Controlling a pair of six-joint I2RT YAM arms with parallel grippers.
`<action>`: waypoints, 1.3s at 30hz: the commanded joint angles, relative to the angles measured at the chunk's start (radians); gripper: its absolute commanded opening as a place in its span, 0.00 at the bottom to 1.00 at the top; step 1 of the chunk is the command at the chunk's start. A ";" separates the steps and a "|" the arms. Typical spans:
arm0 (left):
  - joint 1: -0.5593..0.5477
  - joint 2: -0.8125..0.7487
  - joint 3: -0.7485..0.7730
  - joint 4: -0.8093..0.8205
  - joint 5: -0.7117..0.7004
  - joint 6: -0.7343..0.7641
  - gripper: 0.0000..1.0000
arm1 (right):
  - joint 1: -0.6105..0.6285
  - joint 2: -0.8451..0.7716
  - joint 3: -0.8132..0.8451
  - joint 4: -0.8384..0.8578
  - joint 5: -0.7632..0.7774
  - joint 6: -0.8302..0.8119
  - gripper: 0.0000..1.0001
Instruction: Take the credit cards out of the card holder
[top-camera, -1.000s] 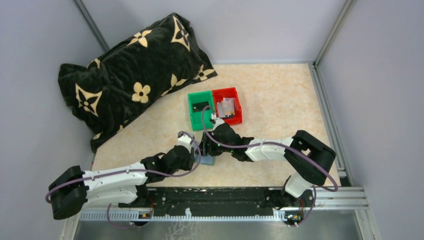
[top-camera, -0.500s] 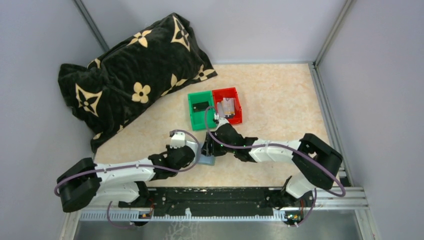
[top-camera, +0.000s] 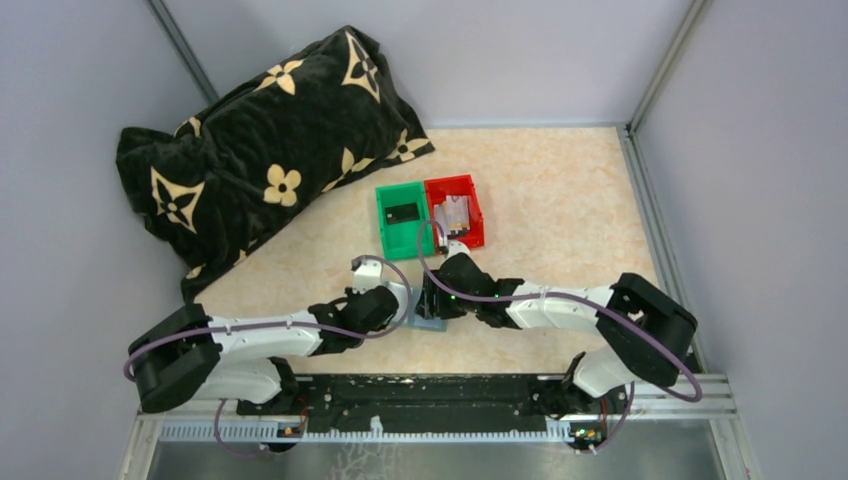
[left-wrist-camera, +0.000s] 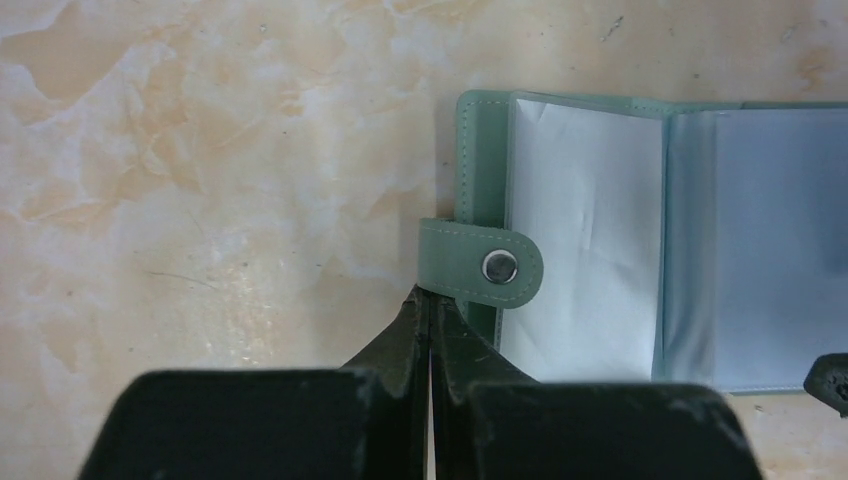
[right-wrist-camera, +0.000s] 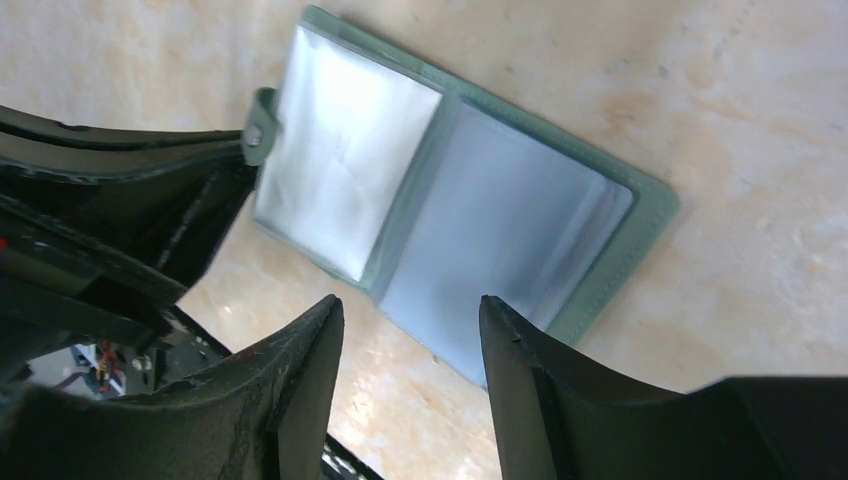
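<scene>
crowded right at the open card holder (right-wrist-camera: 450, 210), with the left gripper (left-wrist-camera: 430, 305) pinched closed at one edge and the right gripper (right-wrist-camera: 410, 305) spread apart just over the clear sleeves. hemmed in beyond by the green bin (top-camera: 385, 225) and red bin (top-camera: 478, 215), touching side by side, and farther left by the dark pillow (top-camera: 260, 150). free to pass over bare table (top-camera: 560, 200) on the right.

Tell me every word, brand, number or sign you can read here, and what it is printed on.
No readable text anywhere in these views.
card holder: its clear sleeves and snap button carry no print.
pillow: only pale flower and star motifs, no letters.
red bin and green bin: whatever lies inside is too small to read.
</scene>
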 joint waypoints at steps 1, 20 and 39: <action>0.000 -0.021 -0.034 0.004 0.094 -0.056 0.00 | -0.005 -0.072 -0.022 -0.030 0.062 0.012 0.54; -0.036 0.040 -0.025 0.020 0.153 -0.091 0.00 | -0.015 -0.113 -0.094 -0.053 0.107 0.028 0.54; -0.041 0.078 -0.009 0.038 0.183 -0.060 0.00 | -0.053 -0.108 -0.192 0.251 -0.068 0.093 0.54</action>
